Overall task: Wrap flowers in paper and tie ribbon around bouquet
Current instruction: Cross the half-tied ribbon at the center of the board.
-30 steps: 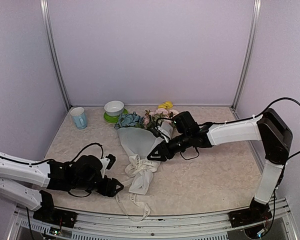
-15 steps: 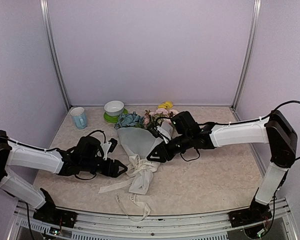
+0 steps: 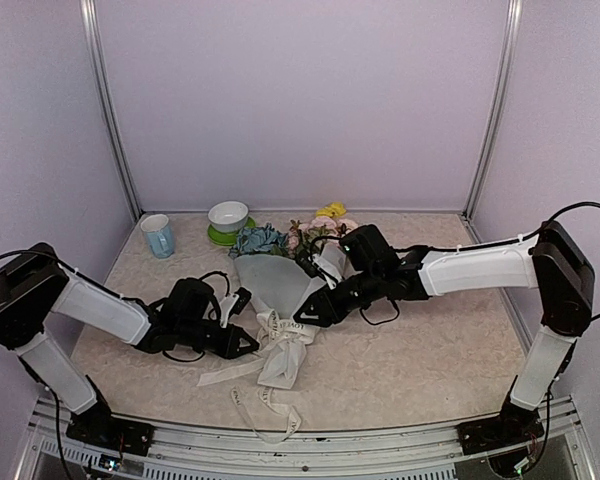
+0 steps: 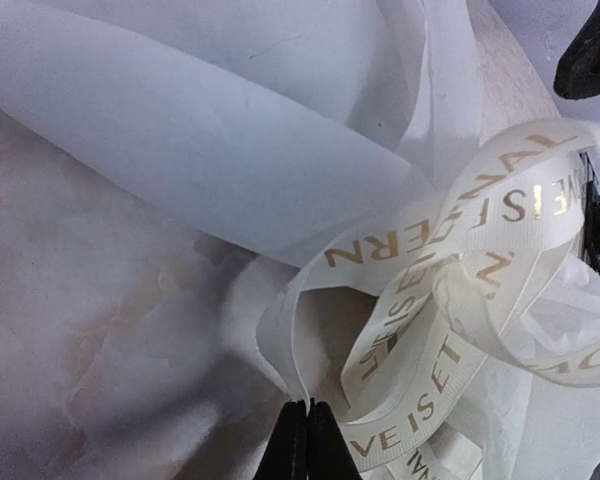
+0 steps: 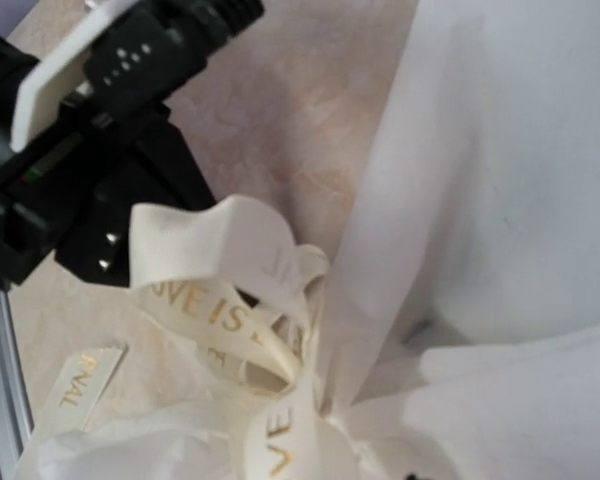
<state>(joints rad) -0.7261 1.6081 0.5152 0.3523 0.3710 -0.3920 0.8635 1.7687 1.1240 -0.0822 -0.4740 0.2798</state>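
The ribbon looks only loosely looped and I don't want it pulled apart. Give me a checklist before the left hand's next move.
1. Left hand fully shut: ok.
2. Ribbon pinched in it: cannot tell; a loop lies right beside its tips.
3. Ribbon looped at the narrow end of the paper: ok.
4. Paper coned around the flowers: ok.
5. Right hand holding that narrow end: cannot tell; it sits there, grip hidden.

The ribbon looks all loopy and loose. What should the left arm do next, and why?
Probably pull the left gripper gently back towards its own side. Its jaws are shut right beside the ribbon loops, which lie loose at the neck of the bouquet, where the right gripper sits.
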